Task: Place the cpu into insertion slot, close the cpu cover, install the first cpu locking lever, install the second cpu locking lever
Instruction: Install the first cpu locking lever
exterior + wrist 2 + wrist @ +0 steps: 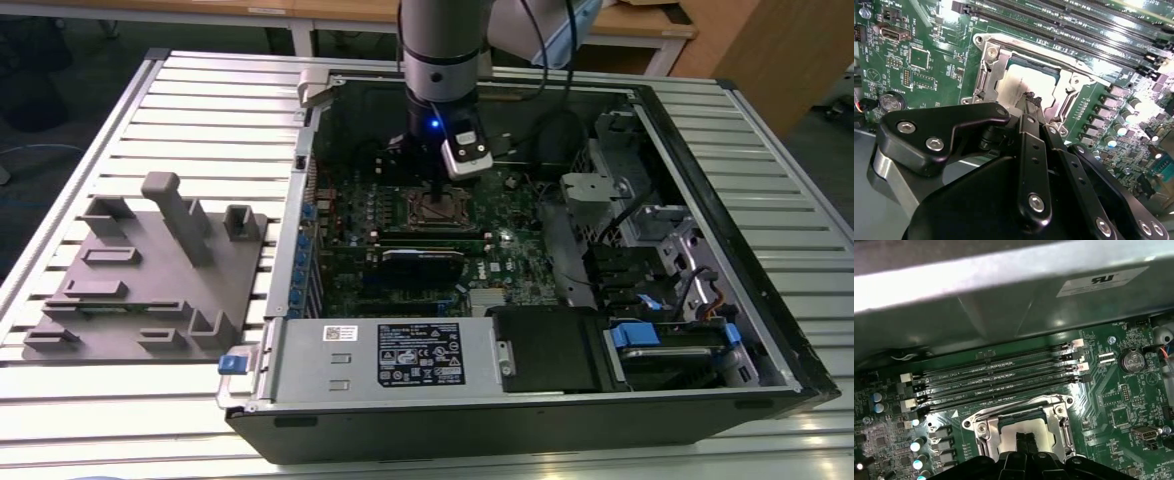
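- The arm is reaching down into the open computer case [747, 330], and its gripper [442, 186] is hanging right over the insertion slot [437, 210] in the middle of the green circuit board [527, 262].
- In both wrist views the two black fingers [1024, 446] are sitting pressed together, tips side by side with nothing between them, and they are touching or nearly touching the chip's top face.
- The cpu [1024, 430] is lying flat inside the insertion slot [1021, 427]; its pale metal top [1016, 85] is showing through the square opening.
- The cpu cover [989, 60] is sitting down over the slot, its silver frame ringing the chip on all sides that can be seen.
- Whether the levers beside the slot are latched cannot be told from these pictures.
- Four long black memory slots [999, 375] are running side by side just beyond the insertion slot, between it and the grey wall of the case [1004, 315].
- A round coin battery [1133, 360] is sitting on the board, well away from the insertion slot.
- In the exterior view, a grey power supply box [387, 355] with a white label is sitting at the near edge of the case, well apart from the insertion slot.
- A grey fixture plate [140, 275] with upright posts is lying on the slatted table [214, 100], outside the case towards the exterior view's left.
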Controlling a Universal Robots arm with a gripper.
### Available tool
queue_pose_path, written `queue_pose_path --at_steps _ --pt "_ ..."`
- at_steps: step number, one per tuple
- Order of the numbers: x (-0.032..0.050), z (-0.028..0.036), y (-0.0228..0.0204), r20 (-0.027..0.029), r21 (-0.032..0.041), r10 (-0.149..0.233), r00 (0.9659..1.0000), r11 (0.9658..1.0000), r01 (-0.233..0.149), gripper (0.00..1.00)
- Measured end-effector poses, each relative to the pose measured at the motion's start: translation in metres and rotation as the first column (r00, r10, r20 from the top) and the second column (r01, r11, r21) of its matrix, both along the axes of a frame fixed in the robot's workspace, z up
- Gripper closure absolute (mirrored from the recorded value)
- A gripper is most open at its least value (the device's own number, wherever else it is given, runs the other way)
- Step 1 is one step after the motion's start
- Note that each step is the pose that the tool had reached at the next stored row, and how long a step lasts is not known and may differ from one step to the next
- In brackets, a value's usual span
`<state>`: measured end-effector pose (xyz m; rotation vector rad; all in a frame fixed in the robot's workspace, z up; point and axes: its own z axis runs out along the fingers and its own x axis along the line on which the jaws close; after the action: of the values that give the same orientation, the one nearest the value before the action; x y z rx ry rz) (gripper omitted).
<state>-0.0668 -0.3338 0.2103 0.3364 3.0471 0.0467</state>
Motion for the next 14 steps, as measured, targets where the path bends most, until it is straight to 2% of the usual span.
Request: queue_pose_path --at_steps 6,9,14 --pt "0.0012 -0.0006 0.0 0.0 -0.0003 0.047 0.9989 0.9989 -0.047 0.89" --pt "0.0012 0.0 -0.0001 -0.0002 -0.0006 0.049 0.9988 0.9988 -0.049 0.89" --pt "0.0012 0.0066 -0.0001 -0.0001 -0.0004 0.048 0.9988 0.9988 -0.048 0.89"
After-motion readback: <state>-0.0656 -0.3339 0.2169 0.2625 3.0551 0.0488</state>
